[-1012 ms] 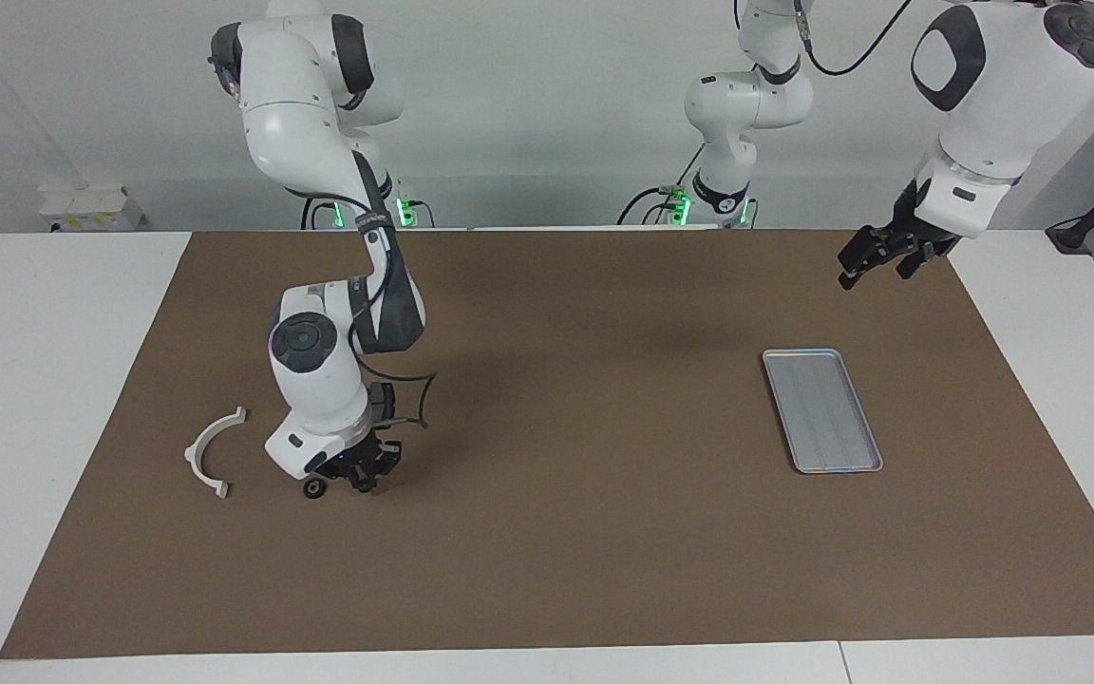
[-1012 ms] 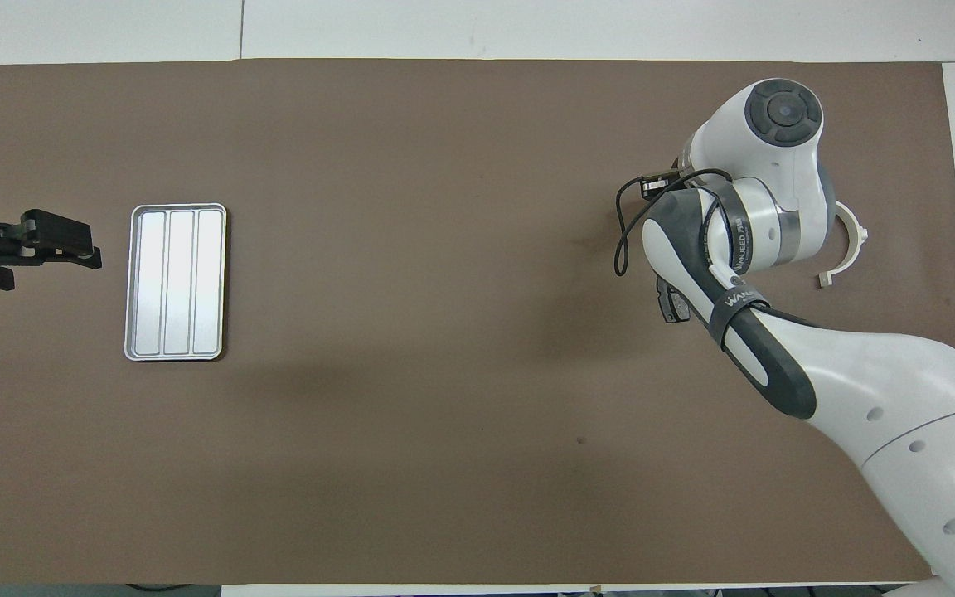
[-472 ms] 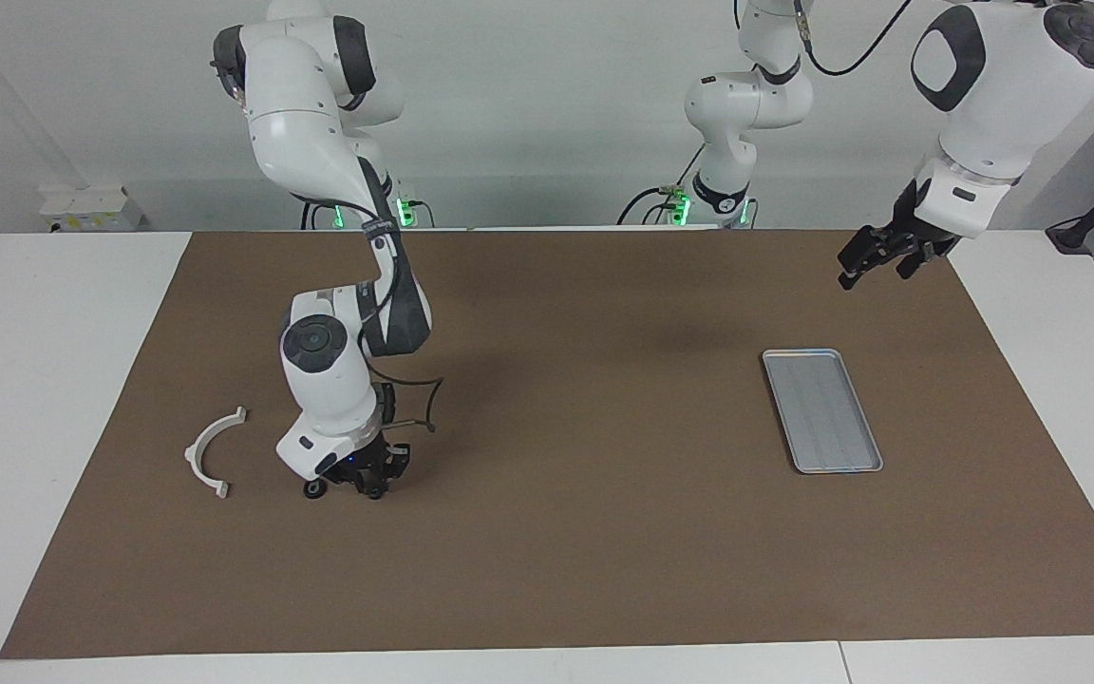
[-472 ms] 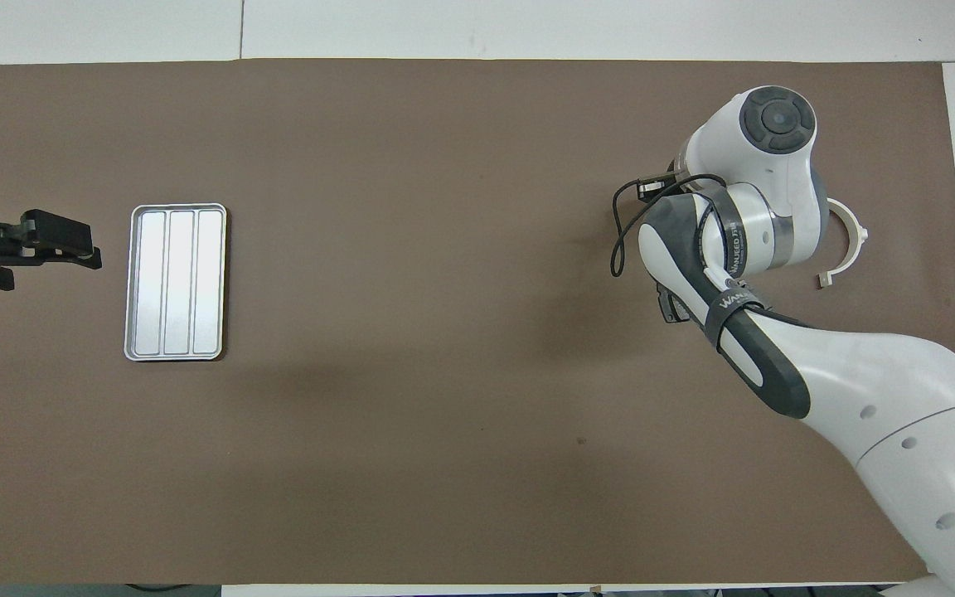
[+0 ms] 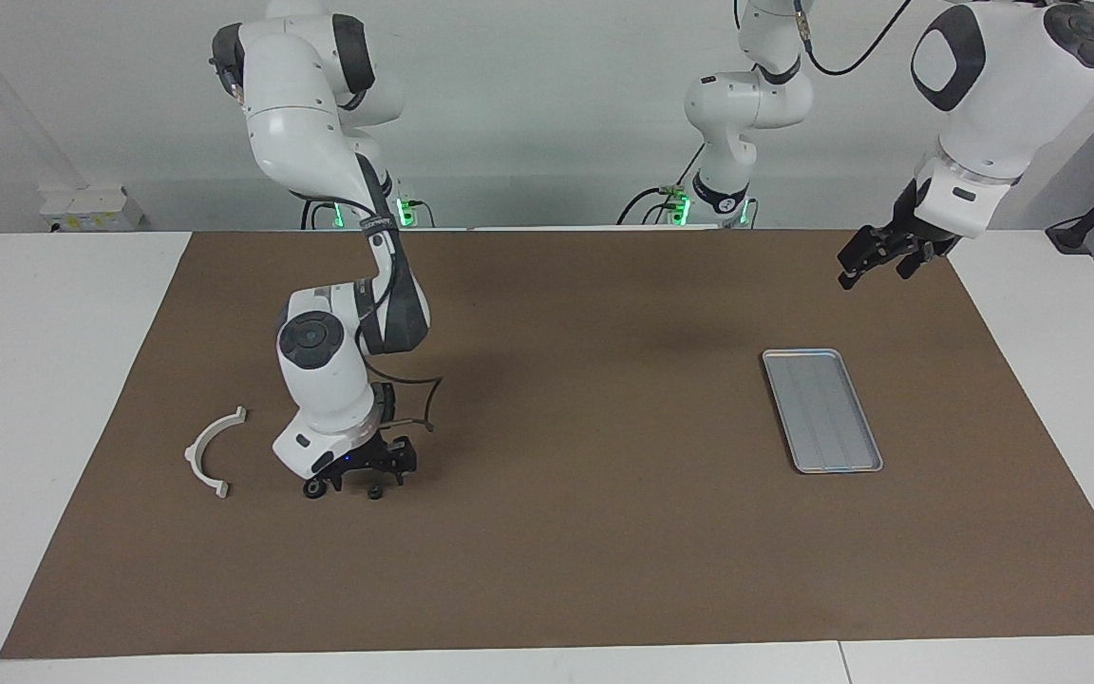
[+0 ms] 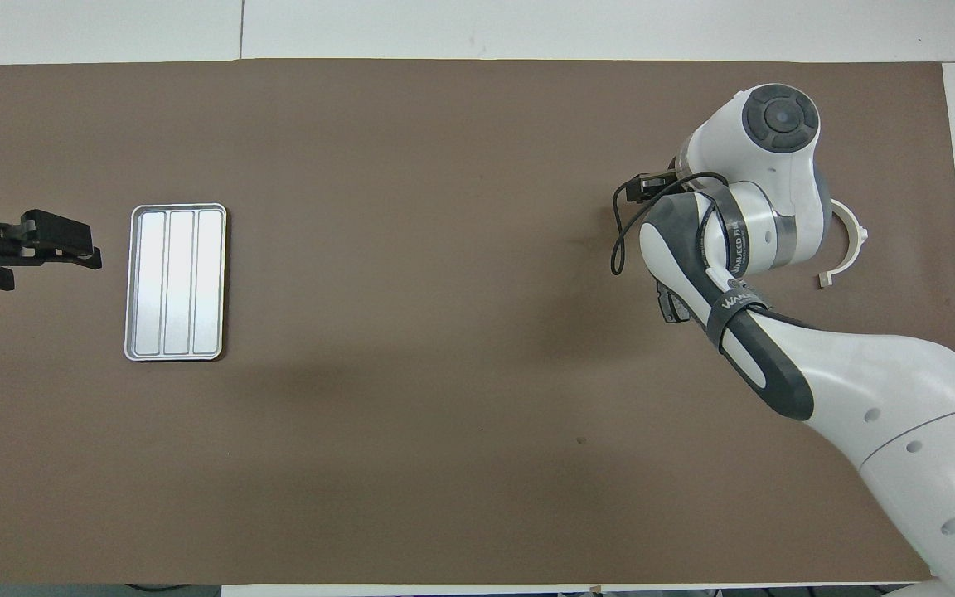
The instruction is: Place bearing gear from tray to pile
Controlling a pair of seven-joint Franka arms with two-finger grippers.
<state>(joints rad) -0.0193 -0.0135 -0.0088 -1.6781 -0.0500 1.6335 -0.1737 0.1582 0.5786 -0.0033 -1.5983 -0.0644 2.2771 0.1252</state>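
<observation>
Just beside the right gripper (image 5: 357,486), whose fingers stand spread and low over the brown mat (image 5: 556,570), sits a small dark ring-shaped bearing gear (image 5: 314,490) (a white curved bracket (image 5: 210,451) lies near it), while the ridged silver tray (image 5: 820,408) lies well apart, beside the waiting left gripper (image 5: 875,261), whose finger state I cannot tell.

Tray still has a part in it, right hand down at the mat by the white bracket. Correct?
Not quite. The tray is empty, as the overhead view shows. The rest stands: the right hand is down at the mat beside the white bracket.
</observation>
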